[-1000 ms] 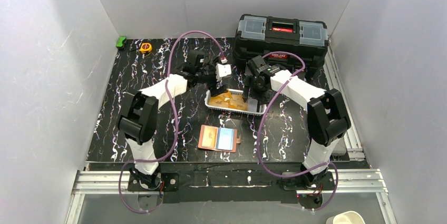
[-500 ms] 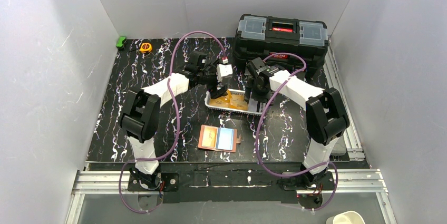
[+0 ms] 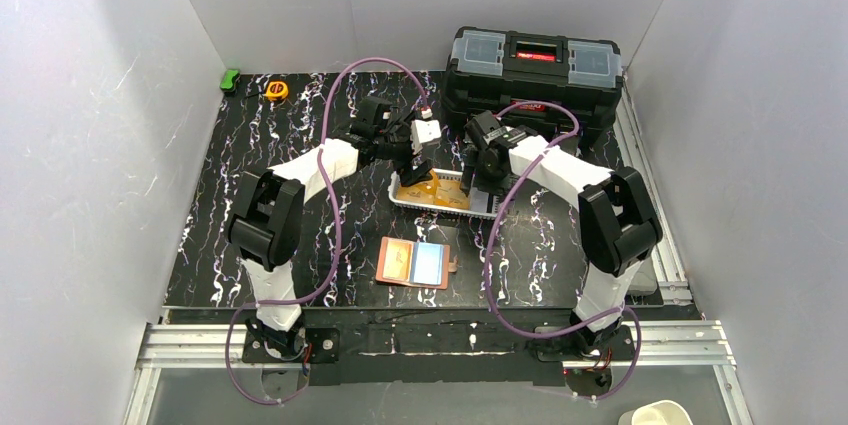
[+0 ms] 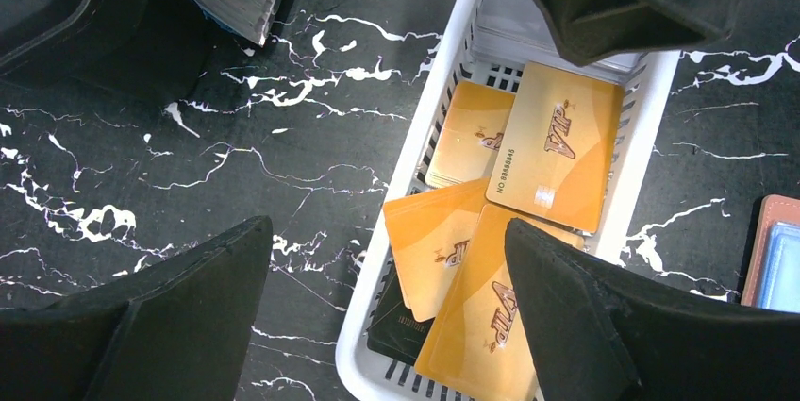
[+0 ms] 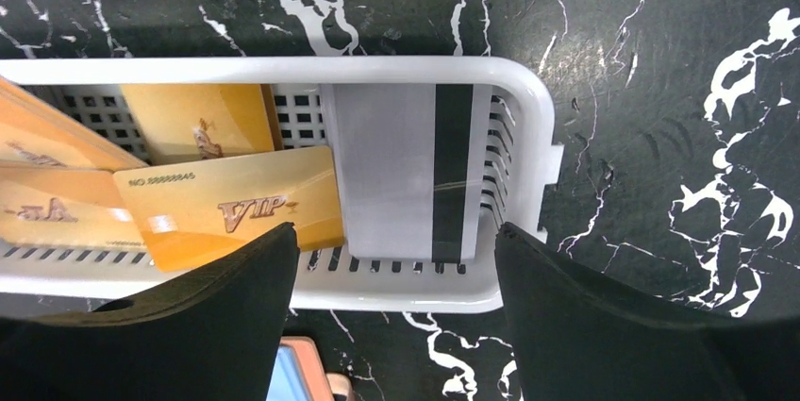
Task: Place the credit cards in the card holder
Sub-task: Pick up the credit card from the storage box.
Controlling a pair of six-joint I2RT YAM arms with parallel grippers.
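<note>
The black table (image 3: 250,215) has white streaks and sits inside plain white walls (image 3: 90,95). Close to the arms, the pink card holder (image 3: 400,263) lies open and flat, with a light blue card (image 3: 428,265) in it. A bit farther back is a white basket (image 5: 377,69) full of orange credit cards (image 4: 557,142) and one pale card (image 5: 396,170) with a dark stripe.

The left gripper (image 4: 389,226) hangs over the basket's left end. Its jaws are wide apart and hold nothing. The right gripper (image 5: 396,231) hangs over the pale card, also wide apart and empty. Behind them stands a black toolbox (image 3: 535,65).
</note>
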